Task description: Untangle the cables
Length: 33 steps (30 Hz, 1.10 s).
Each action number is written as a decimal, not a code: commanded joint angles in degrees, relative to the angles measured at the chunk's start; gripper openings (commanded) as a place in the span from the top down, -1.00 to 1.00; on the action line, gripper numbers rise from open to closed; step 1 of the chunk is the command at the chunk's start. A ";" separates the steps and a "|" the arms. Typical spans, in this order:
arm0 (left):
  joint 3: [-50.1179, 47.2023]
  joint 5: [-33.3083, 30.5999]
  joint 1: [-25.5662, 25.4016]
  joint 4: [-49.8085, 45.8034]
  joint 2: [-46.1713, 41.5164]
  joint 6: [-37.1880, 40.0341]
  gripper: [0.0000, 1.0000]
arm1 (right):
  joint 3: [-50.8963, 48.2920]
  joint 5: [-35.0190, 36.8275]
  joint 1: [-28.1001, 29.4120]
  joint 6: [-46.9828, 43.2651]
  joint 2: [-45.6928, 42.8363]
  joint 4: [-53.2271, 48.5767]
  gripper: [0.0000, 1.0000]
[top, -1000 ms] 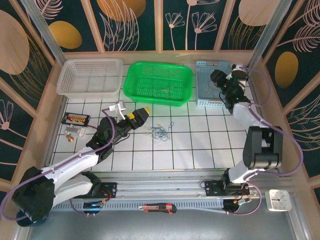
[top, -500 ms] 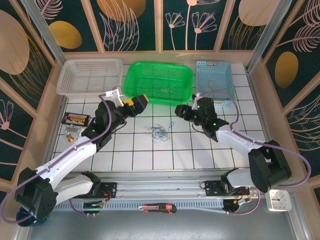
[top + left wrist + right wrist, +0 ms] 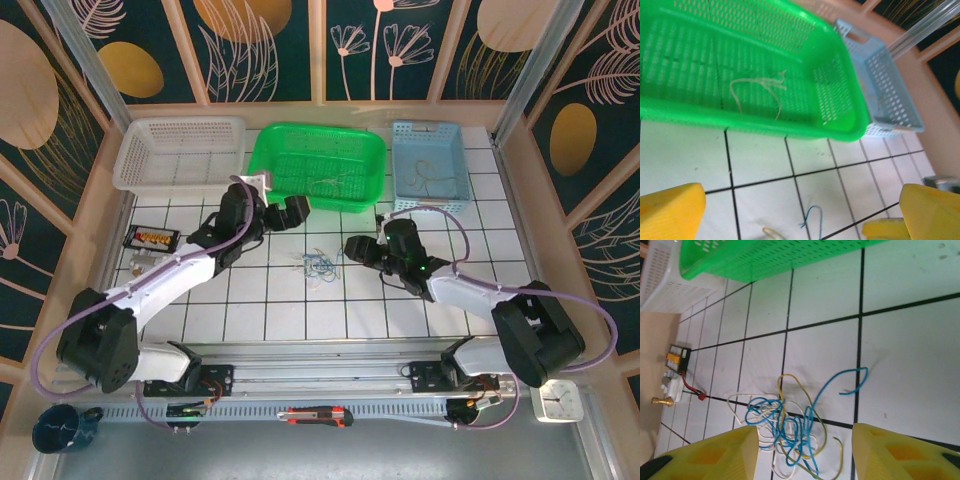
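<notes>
Right jaws now closer to the cables (image 3: 318,263), half-spread, empty; left jaws wide, empty.

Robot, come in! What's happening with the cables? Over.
Left gripper open, by the green basket. Right gripper open, facing the cables. Cables tangled, lying on the tiles. Nothing in the way.

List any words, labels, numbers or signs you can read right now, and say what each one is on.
No text is legible in any view.
The clock at the near right corner: dial marks too small to read.
The black box at the left, with gold parts: any label too small to read.
The utility knife on the front rail: no readable marking.
</notes>
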 commanded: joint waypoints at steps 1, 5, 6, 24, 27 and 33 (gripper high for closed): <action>-2.15 1.78 0.31 -1.19 2.12 1.90 -0.98 | -0.05 -0.86 0.84 0.21 1.45 3.52 -0.03; -4.11 2.71 0.29 -0.69 5.02 1.78 -0.96 | 0.46 -2.11 1.03 -0.13 3.46 4.63 -0.02; -4.58 3.10 0.29 -0.36 5.63 1.52 -0.93 | 0.69 -2.40 1.08 -0.27 4.16 4.72 -0.02; -13.74 5.87 0.29 3.80 2.89 -7.97 -0.64 | 2.85 -4.10 2.07 -2.59 7.82 5.33 0.02; -14.76 6.56 0.29 4.77 1.79 -9.23 -0.64 | 3.09 -3.73 2.09 -3.11 7.56 4.55 0.03; -15.83 8.24 0.29 7.12 1.31 -11.49 -0.56 | 3.64 -2.28 1.93 -4.34 6.37 2.55 0.03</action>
